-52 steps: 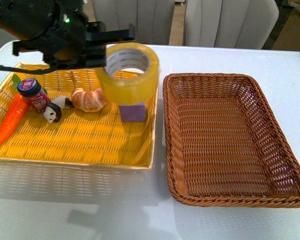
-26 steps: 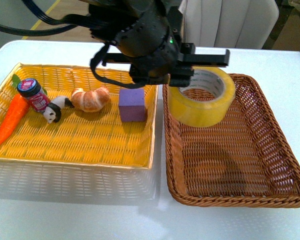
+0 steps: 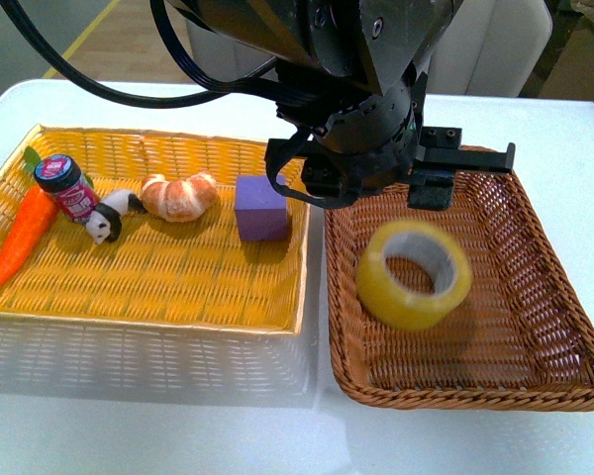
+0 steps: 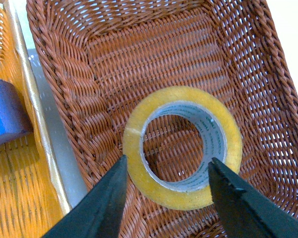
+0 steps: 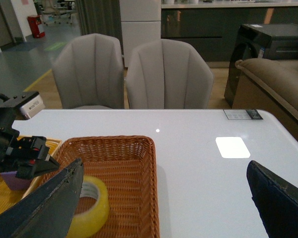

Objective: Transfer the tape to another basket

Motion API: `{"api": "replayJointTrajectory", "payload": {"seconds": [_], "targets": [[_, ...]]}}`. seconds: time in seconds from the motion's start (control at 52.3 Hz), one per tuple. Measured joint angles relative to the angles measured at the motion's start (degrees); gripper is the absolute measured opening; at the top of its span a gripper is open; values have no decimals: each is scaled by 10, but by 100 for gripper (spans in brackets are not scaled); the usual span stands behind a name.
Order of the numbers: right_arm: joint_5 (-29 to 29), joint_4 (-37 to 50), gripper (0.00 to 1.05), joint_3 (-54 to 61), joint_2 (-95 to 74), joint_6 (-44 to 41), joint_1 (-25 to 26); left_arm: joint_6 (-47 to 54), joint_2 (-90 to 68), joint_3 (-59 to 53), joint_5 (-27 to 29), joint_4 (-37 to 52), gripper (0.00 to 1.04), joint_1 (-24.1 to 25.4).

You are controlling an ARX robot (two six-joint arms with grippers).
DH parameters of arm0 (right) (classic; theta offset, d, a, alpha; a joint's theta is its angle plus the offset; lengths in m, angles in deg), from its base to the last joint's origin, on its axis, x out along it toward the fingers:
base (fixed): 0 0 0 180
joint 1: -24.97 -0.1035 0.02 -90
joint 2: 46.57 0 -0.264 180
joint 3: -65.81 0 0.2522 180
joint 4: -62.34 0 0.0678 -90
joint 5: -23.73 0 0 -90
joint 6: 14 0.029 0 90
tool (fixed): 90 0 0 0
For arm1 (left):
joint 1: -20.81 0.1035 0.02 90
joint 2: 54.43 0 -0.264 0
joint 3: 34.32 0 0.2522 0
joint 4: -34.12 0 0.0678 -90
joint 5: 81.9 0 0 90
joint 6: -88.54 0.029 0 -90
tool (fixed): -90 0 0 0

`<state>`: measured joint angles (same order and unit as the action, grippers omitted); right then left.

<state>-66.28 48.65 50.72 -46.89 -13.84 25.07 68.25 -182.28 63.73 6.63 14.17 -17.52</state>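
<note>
Dropped since a moment ago, the translucent yellowish tape roll (image 3: 414,274) lies inside the dark brown woven wicker basket (image 3: 559,327) on the white worktop (image 3: 158,416); left tool (image 4: 166,198) released above it, right tool (image 5: 164,198) spread wide, grey chairs (image 5: 169,74) beyond.

A showroom-like home mock-up or lab: a white counter (image 5: 198,148) with two grey padded chairs (image 5: 169,74) behind it, a brown sofa (image 5: 278,84), dark cabinets (image 5: 208,29) along the wall, and an open grey floor (image 5: 25,64) stretching to a red bin (image 5: 35,26).
</note>
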Motion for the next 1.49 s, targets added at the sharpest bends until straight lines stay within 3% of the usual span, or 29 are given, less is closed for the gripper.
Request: {"api": "replayJointTrajectory", "payload": {"seconds": [0.115, 0.229, 0.535, 0.555, 0.612, 0.669, 0.746, 1.033, 1.396, 1.434, 1.492], "targets": [[0, 0, 96, 0, 0, 0, 0, -5, 3, -7, 1, 17, 71, 0], [0, 0, 96, 0, 0, 0, 0, -6, 43, -77, 5, 62, 97, 11], [0, 0, 96, 0, 0, 0, 0, -10, 401, -410, 4, 228, 96, 129], [0, 0, 96, 0, 0, 0, 0, -2, 421, -436, 23, 253, 94, 132], [2, 0, 96, 0, 0, 0, 0, 62, 451, -518, 156, 427, 82, 136], [1, 0, 96, 0, 0, 0, 0, 129, 486, -591, 215, 552, 70, 154], [0, 0, 96, 0, 0, 0, 0, 171, 549, -655, 203, 605, 50, 193], [0, 0, 96, 0, 0, 0, 0, 193, 663, -746, 133, 574, 2, 258], [0, 0, 96, 0, 0, 0, 0, 196, 825, -829, 63, 493, 2, 329], [0, 0, 96, 0, 0, 0, 0, 197, 849, -831, 27, 475, 2, 355], [0, 0, 96, 0, 0, 0, 0, 197, 883, -835, 21, 444, 2, 378]]}}
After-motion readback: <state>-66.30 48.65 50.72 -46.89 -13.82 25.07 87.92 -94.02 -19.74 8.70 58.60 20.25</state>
